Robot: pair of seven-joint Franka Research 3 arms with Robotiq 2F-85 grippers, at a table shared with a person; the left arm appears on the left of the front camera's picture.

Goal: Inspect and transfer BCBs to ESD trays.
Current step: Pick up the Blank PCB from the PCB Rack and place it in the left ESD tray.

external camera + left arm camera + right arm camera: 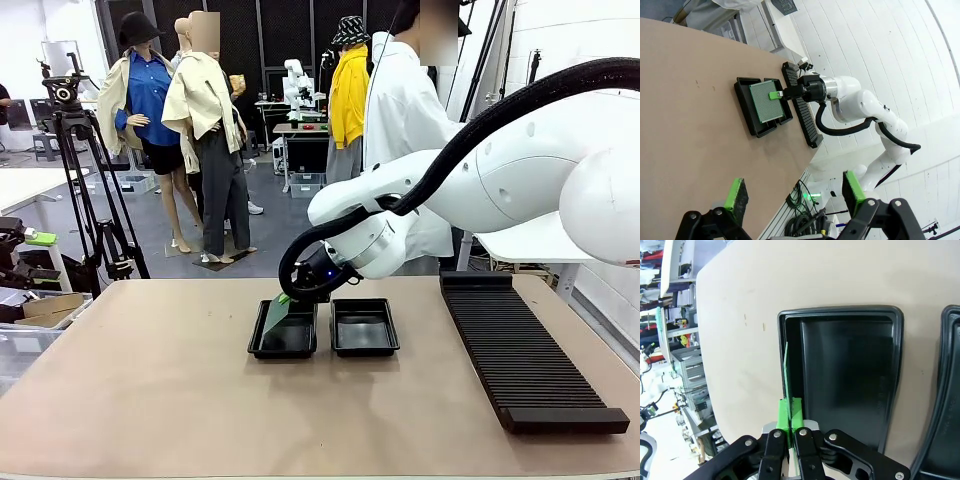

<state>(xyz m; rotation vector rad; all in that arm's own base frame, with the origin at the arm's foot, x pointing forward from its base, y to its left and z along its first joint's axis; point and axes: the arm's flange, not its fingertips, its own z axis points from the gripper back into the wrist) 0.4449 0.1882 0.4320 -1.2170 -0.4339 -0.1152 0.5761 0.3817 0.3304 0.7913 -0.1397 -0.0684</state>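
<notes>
My right gripper (pixel 287 297) is shut on the edge of a green BCB (pixel 279 316). It holds the board tilted, with the lower end inside the left ESD tray (pixel 283 354). The right wrist view shows the BCB (pixel 786 385) edge-on, standing along the left wall of this tray (pixel 840 310), pinched by my right gripper (pixel 790 412). The tray's black floor is bare. A second ESD tray (pixel 364 351) lies just to the right, with nothing in it. In the left wrist view my left gripper (pixel 795 195) stands open high above the table, far from the BCB (pixel 765 101).
A long black ribbed rack (pixel 525 350) lies along the table's right side. A person in a white coat (pixel 400 110) stands at the far edge behind the trays. The brown tabletop (pixel 150 390) is bare in front and to the left.
</notes>
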